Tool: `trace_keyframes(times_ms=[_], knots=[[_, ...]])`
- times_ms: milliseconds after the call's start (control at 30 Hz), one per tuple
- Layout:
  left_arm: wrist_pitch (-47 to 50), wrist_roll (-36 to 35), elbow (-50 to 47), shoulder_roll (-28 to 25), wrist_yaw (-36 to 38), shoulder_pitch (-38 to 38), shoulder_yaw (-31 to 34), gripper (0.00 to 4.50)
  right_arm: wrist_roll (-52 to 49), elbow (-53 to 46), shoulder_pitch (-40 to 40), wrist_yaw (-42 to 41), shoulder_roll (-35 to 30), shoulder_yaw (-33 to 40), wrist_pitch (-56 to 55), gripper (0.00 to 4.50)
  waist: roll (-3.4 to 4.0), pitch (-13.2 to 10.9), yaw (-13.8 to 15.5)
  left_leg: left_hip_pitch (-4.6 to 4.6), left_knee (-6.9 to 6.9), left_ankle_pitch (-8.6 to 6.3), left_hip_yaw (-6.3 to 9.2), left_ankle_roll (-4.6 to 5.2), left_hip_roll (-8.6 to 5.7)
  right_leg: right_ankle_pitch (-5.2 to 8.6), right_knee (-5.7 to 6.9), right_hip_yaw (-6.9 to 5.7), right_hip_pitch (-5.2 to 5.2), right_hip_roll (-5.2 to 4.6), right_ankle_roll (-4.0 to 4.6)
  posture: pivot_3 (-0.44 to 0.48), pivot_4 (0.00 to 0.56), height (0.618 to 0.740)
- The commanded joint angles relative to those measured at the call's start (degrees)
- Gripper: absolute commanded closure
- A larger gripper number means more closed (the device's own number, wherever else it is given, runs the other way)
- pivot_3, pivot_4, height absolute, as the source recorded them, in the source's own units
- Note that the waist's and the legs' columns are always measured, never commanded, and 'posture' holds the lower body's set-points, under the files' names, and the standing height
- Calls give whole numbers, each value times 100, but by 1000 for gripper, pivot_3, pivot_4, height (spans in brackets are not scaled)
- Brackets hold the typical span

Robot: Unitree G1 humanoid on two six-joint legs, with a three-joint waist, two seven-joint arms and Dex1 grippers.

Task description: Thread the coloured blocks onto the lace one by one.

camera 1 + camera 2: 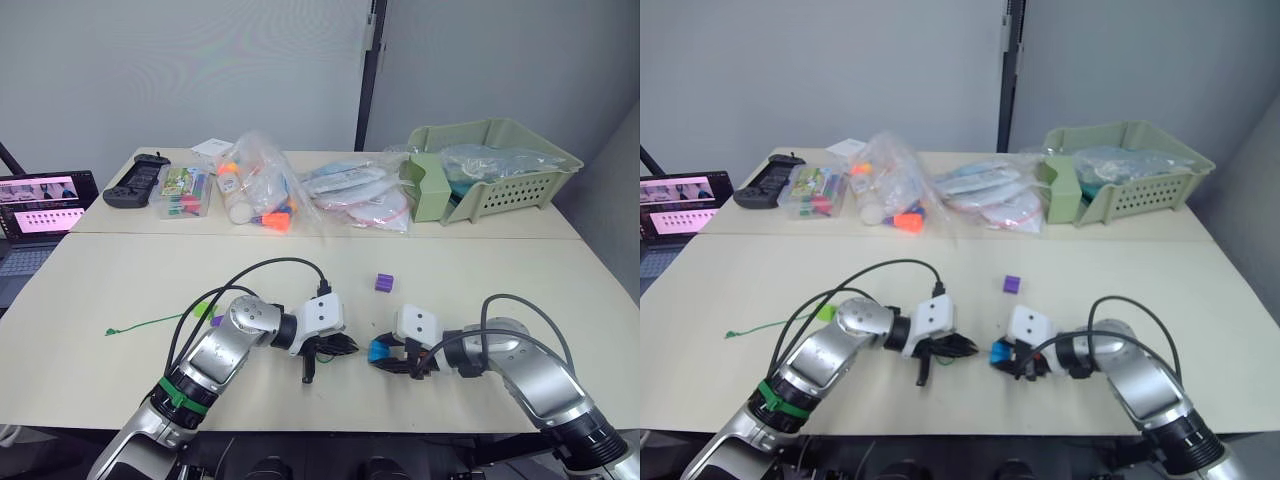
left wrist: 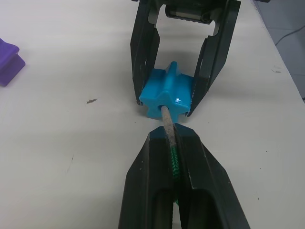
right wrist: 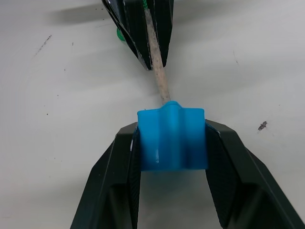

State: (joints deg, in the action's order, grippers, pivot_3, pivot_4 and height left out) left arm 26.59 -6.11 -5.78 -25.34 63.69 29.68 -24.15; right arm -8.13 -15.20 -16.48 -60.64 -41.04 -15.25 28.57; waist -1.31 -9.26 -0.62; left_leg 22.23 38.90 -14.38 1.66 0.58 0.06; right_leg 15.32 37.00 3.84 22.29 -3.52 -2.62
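The blue block is clamped by the right gripper — the lace tip, pinched in the left gripper, is entering it a little to the front of the worktop's middle.

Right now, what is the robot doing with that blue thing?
It is threading a block onto a lace. The right end effector holds the blue block just above the table. The left end effector pinches the lace near its stiff pale tip, which is at the block's hole. A purple block waits on the table nearby.
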Motion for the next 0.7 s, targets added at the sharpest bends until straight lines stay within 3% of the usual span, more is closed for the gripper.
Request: trace_keyframes(times_ms=[33,367,700], knots=[[-68,-145,-208,59,36,75,6,4500,19,49,131,-35,-9,-204,92,3139,0,0,0,0,0,0,0,0,0,0,0,0,0,0,0,0,150,740],[-434,111,328,543,91,221,-577,4500,22,-4,86,-20,30,-232,161,3139,0,0,41,-2,2,0,-1,0,-3,0,-5,0,-6,-1,0,0,150,740],[-563,241,445,1029,201,226,-745,4500,24,-82,112,20,32,-204,247,3139,-6,5,187,-5,23,2,-4,1,-13,-6,-26,1,-33,-12,-13,0,150,740]])
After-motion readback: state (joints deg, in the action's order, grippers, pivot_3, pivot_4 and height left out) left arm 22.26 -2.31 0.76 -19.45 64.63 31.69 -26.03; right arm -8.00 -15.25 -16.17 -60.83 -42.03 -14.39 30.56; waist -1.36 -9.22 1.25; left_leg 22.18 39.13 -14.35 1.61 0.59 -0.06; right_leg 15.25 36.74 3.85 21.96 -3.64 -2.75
